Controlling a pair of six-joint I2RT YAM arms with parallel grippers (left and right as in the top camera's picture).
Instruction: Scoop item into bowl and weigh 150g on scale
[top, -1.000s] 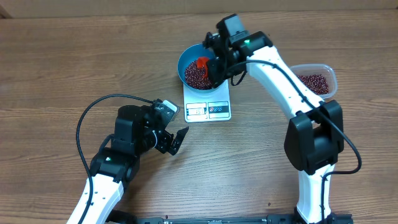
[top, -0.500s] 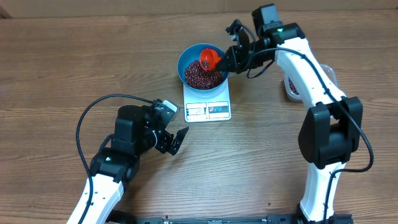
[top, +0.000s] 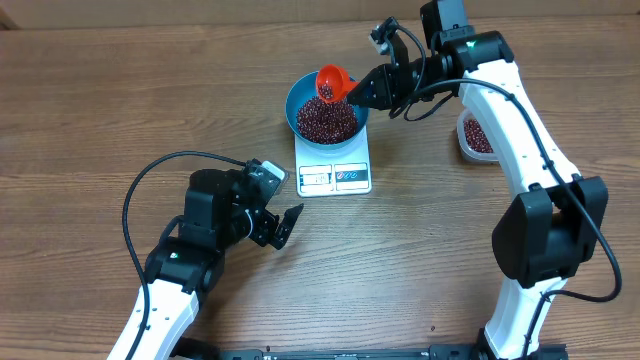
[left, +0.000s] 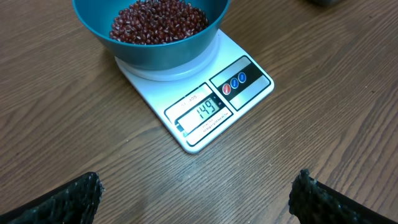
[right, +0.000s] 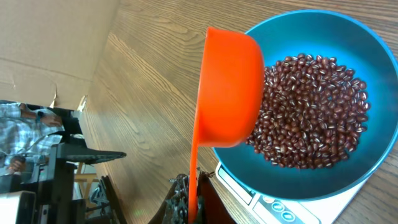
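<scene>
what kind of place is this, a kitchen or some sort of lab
Probably a robotics lab or test bench, not a kitchen: white-and-black robot arms, left and right, work at a wood-grain table with a small flat white scale under a round light blue bowl of maroon beans.

149 on the scale (left: 214, 102) display (left: 208, 111), dark digits on a pale LCD, straight ahead of the left gripper (left: 196, 202), about centred between its two fingers. A small printed line sits just above the display on the side away from the gripper, too small to read. Button panel (left: 240, 81), ahead and right of the gripper: round red and blue icons, symbols illegible. In the overhead view the scale print is too small to read.
</scene>
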